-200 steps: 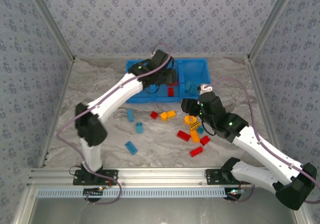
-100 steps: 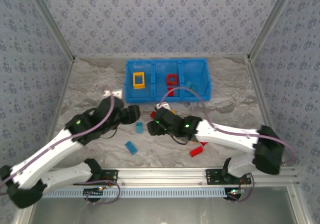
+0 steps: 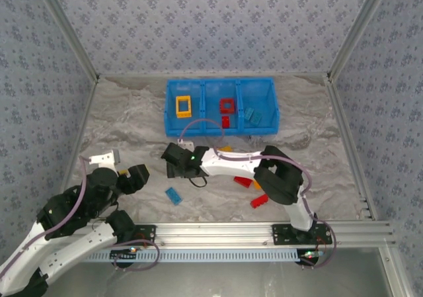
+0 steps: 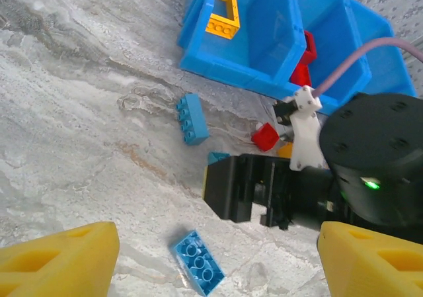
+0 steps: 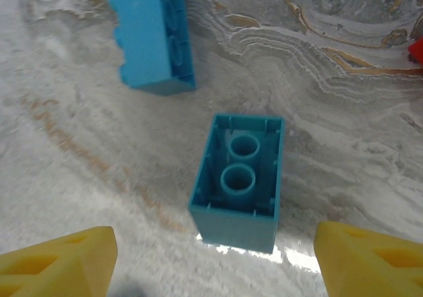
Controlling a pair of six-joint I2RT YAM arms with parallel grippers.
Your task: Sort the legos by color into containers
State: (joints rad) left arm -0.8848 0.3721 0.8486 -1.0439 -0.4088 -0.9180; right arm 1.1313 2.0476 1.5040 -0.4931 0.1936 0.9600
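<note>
The blue bin [image 3: 170, 112] sits at the upper middle of the marble counter [image 3: 132, 125], its long axis running left to right. Its left compartment holds a yellow frame [image 3: 183, 106]. The middle one holds a red frame [image 3: 227, 105] and a small red brick [image 3: 225, 121], and the right one a light blue piece [image 3: 254, 116].

The right pincer [image 5: 211, 260] is low over the counter, left of centre in the overhead view, its fingertips wide apart and gripping nothing. Just beyond them lies a teal brick [image 5: 239, 181], hollow side up with two tubes showing, its long axis running up the frame. At the upper left is a light blue brick [image 5: 155, 36], seemingly on its side, its long axis also up the frame and clear of the teal one.

The left pincer [image 4: 215, 260] hangs at the lower left of the overhead view, well above the counter, spread and empty. Beneath it a blue brick [image 4: 198, 270] lies hollow side up, its long axis running from upper left to lower right. Loose red bricks [image 3: 242, 181] lie right of centre.
</note>
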